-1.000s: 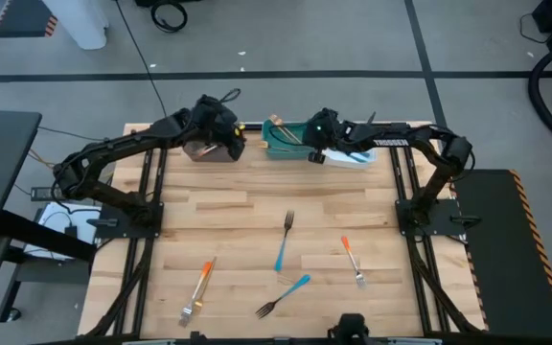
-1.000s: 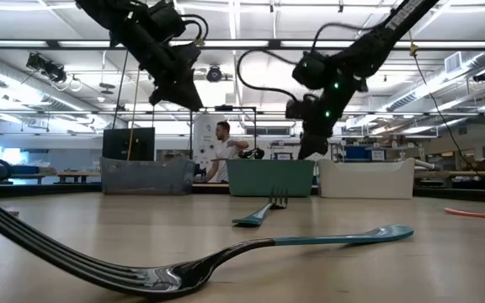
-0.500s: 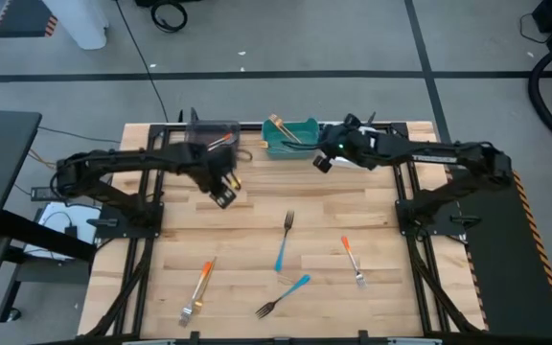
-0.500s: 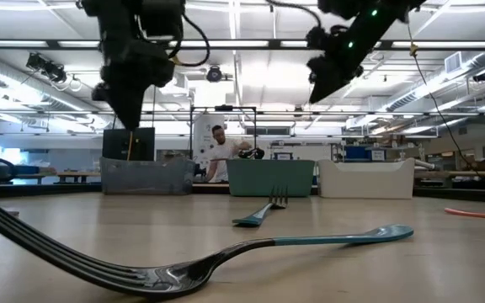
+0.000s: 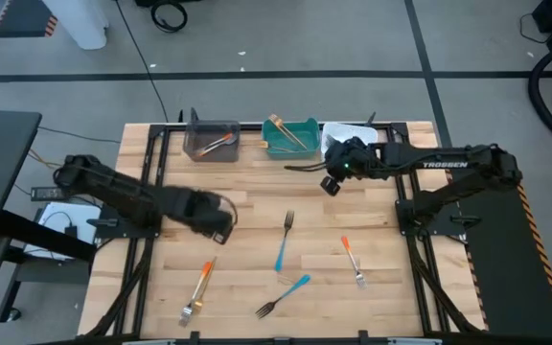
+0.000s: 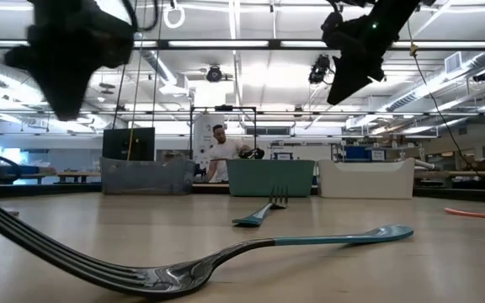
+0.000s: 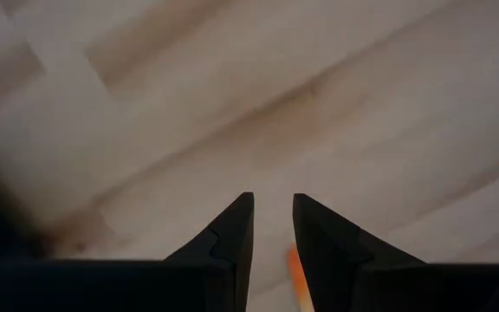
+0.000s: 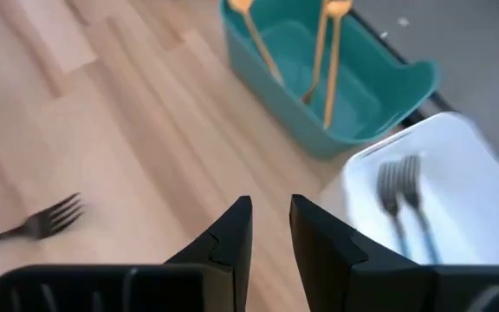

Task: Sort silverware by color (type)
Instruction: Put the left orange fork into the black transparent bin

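Forks are spread on the wooden desk (image 5: 257, 206): two blue-handled forks (image 5: 283, 241) near the middle and front, an orange-handled fork (image 5: 199, 285) at the front left and another orange-handled fork (image 5: 352, 261) at the front right. More forks are kept in the grey bin (image 5: 210, 142), the teal bin (image 5: 290, 136) and the white bin (image 8: 457, 186) at the back edge. The left claw (image 5: 220, 225) is held over the desk near the first orange fork and the right claw (image 5: 328, 184) just in front of the white bin, each slightly open with nothing held.
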`<action>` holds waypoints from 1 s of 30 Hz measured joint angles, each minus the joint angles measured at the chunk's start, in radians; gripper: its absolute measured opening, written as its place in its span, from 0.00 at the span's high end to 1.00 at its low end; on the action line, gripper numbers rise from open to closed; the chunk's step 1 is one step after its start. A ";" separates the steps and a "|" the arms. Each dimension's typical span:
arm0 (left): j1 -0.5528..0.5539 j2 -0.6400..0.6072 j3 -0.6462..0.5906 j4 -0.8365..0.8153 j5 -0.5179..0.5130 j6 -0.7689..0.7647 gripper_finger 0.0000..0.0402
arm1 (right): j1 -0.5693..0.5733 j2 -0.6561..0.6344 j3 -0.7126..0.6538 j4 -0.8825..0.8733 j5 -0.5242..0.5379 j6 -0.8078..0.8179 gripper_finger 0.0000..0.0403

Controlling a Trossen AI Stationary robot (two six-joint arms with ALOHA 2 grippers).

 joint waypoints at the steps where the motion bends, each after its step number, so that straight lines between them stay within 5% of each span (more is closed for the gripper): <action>1: -0.039 0.006 0.000 0.000 -0.002 -0.046 0.77 | 0.011 0.000 0.000 -0.001 -0.003 0.020 0.78; 14: -0.437 0.154 0.000 0.069 0.039 -0.488 0.77 | 0.178 0.000 0.000 0.008 -0.010 0.190 0.78; 30: -0.572 0.375 0.000 0.271 0.043 -0.666 0.77 | 0.337 0.000 0.000 0.000 -0.009 0.275 0.78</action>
